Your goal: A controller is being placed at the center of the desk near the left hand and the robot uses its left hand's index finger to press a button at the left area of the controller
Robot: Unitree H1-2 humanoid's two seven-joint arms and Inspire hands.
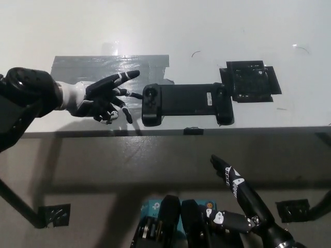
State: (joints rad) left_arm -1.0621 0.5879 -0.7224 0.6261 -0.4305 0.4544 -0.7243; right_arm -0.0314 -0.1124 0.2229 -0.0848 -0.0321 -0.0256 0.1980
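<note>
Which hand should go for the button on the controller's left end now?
Left. The left hand is on the desk beside the controller, fingers spread toward its left end. The right hand rests below the desk edge.

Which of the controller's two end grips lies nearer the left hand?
The controller's left grip, carrying the round stick; the left hand hovers just beside it.

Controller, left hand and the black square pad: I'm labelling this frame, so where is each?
controller (183, 100): head view, on its flat middle section.
left hand (98, 98): head view, on the back of the hand.
black square pad (251, 81): head view, at its centre.
</note>
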